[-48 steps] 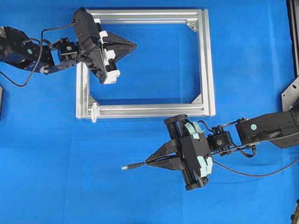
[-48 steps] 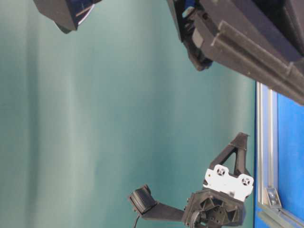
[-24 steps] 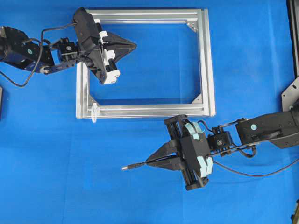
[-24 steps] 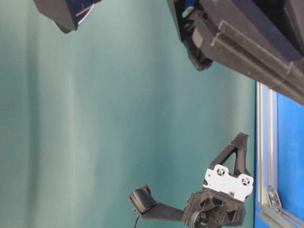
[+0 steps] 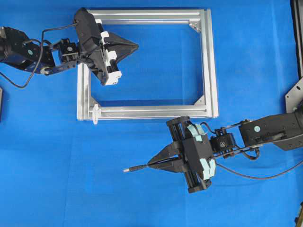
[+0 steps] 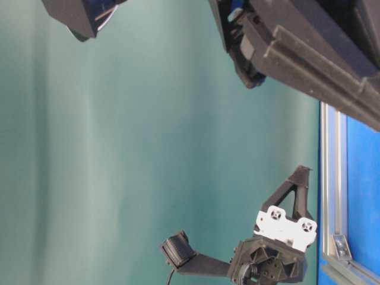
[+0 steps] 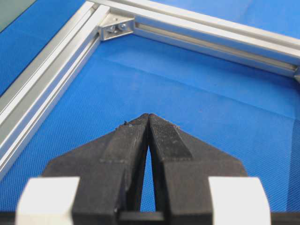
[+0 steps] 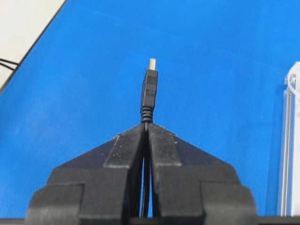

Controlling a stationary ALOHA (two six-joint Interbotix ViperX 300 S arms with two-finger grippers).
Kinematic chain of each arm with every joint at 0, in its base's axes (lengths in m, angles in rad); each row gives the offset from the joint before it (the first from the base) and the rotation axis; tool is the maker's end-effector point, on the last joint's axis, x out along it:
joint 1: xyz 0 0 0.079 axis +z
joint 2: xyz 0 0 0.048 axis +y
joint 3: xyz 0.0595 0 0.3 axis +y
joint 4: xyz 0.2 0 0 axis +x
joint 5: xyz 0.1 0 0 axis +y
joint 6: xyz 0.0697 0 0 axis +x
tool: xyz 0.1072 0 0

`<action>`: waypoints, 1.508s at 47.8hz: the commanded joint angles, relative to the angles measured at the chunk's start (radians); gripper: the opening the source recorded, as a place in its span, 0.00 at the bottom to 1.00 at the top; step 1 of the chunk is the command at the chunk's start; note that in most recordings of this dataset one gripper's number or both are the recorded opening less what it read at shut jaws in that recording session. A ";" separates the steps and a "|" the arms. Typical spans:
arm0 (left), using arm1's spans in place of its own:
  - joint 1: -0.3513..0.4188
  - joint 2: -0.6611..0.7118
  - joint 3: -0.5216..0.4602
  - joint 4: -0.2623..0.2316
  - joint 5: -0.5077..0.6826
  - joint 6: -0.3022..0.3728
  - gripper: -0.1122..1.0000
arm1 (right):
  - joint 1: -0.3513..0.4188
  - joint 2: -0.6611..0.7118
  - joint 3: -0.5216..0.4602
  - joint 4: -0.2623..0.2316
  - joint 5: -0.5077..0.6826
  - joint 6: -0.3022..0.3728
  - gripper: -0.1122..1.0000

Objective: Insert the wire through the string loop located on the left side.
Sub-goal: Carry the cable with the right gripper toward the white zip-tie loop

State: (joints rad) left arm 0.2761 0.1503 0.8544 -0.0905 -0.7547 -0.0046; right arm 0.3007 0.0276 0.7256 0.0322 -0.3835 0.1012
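My right gripper [image 5: 149, 164] is shut on the wire [image 5: 135, 167], just behind its black plug; the silvery tip points left over the blue mat. In the right wrist view the plug [image 8: 149, 91] sticks straight out past the closed fingertips [image 8: 146, 125]. The wire's slack [image 5: 255, 177] trails off to the right. The string loop [image 5: 96, 114] is a small whitish ring at the frame's lower left corner, well left of and above the plug; its edge shows as string loop [image 8: 293, 82]. My left gripper [image 5: 136, 46] is shut and empty inside the frame's upper left, its tips [image 7: 148, 116] meeting.
The silver aluminium frame [image 5: 208, 66] lies flat on the blue mat, with triangular corner brackets [image 7: 115, 28]. In the table-level view the frame rail [image 6: 330, 178] runs along the right edge. A metal bracket [image 5: 294, 97] sits at the far right.
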 commanded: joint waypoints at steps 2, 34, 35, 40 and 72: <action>-0.002 -0.037 -0.008 0.002 -0.005 -0.002 0.10 | 0.002 -0.029 -0.020 0.000 -0.005 0.000 0.10; -0.002 -0.037 -0.009 0.003 -0.005 -0.002 0.10 | -0.107 -0.028 0.006 0.000 -0.005 0.000 0.10; -0.002 -0.037 -0.008 0.002 -0.005 -0.002 0.10 | -0.117 -0.029 0.009 0.000 -0.005 0.000 0.10; -0.002 -0.037 -0.008 0.002 -0.005 -0.002 0.10 | -0.166 -0.029 0.020 0.000 -0.005 0.000 0.10; -0.002 -0.037 -0.011 0.002 -0.005 -0.002 0.10 | -0.244 -0.006 0.017 0.000 -0.008 0.000 0.10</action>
State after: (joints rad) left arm 0.2761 0.1519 0.8544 -0.0905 -0.7547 -0.0046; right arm 0.0598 0.0291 0.7701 0.0337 -0.3850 0.1012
